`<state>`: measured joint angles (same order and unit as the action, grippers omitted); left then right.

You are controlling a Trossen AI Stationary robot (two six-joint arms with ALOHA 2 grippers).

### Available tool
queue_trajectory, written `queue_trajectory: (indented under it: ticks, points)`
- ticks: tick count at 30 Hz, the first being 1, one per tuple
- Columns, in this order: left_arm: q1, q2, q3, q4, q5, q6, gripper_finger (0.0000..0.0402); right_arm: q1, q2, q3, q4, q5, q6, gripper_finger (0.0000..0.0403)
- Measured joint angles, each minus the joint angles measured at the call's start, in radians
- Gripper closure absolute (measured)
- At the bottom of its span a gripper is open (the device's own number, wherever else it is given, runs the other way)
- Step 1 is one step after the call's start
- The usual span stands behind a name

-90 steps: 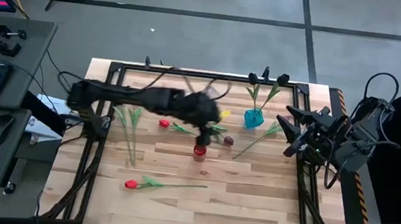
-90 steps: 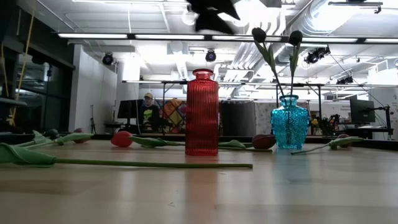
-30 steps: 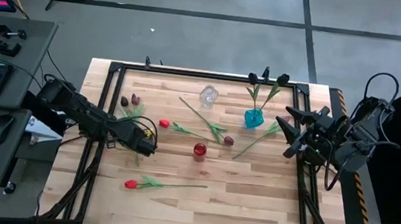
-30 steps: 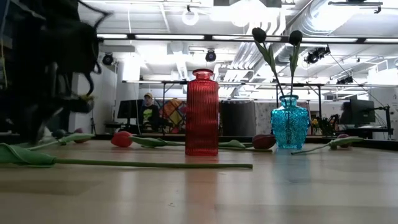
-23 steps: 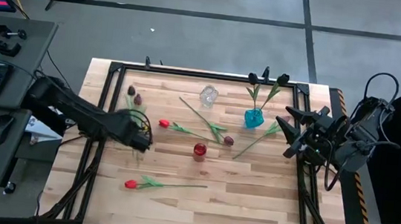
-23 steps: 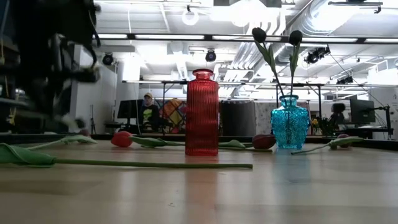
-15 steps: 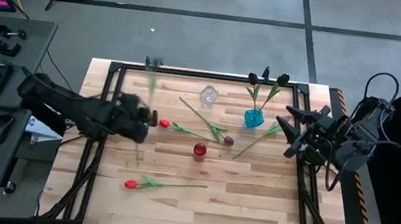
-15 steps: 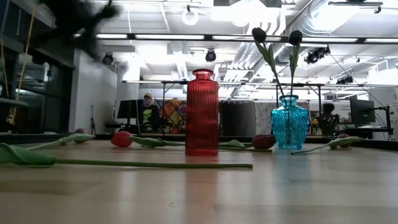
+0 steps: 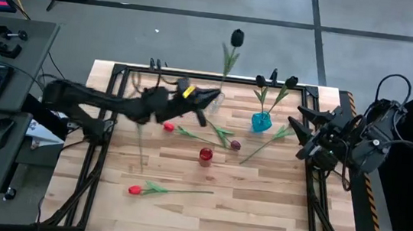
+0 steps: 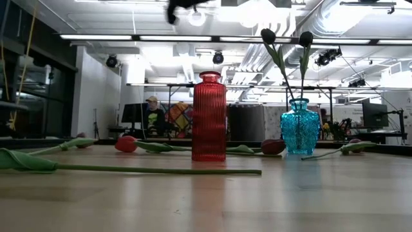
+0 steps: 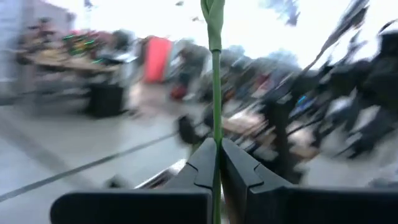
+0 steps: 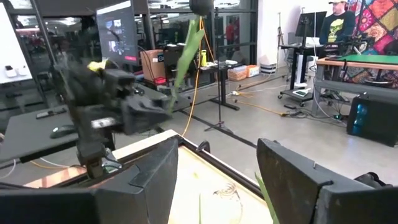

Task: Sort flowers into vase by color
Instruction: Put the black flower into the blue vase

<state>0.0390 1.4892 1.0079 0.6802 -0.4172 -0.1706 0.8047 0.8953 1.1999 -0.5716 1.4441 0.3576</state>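
Left gripper, risen from the counter's nine o'clock side, clamped on a near-black tulip, stem pointing twelve o'clock, blue vase at four o'clock; right gripper idle, agape.

Bare tabletop lies open along the near edge. Mid-tabletop is blocked by the red vase, blue vase and scattered flowers.

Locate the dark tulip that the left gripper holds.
High view: the dark tulip is raised upright in the left gripper, above the table's far edge, left of the blue vase.
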Motion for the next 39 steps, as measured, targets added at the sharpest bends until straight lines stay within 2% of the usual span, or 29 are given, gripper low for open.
queue_trajectory:
  ticks: [3,5,9,16,21,25,32,39]
  points:
    - [0.053,0.152,0.03,0.284,0.145,-0.011,0.0401,0.0,-0.005,0.0,0.015,0.0,-0.001,0.0194]
    - [0.07,0.244,0.085,0.368,0.183,-0.021,0.0401,0.0,-0.01,0.0,0.02,0.0,-0.001,0.0194]
    - [0.062,0.395,0.227,0.377,0.224,-0.005,0.0401,0.0,-0.025,0.001,0.028,0.004,0.0,0.0194]
    - [0.026,0.64,0.503,0.383,0.201,0.184,0.0401,0.0,-0.045,0.016,0.059,0.024,-0.057,0.0194]
    - [0.025,0.8,0.686,0.371,0.198,0.174,0.0401,0.0,-0.047,0.016,0.075,0.027,-0.079,0.0194]
    - [0.025,0.866,0.771,0.317,0.191,0.256,0.0401,0.0,-0.046,0.016,0.075,0.027,-0.079,0.0194]
    - [0.048,0.875,0.779,0.285,0.134,0.251,0.0401,0.0,-0.046,0.016,0.074,0.027,-0.079,0.0194]
    - [0.093,0.902,0.772,0.301,0.143,0.13,0.0401,0.0,-0.046,0.016,0.072,0.027,-0.079,0.0194]
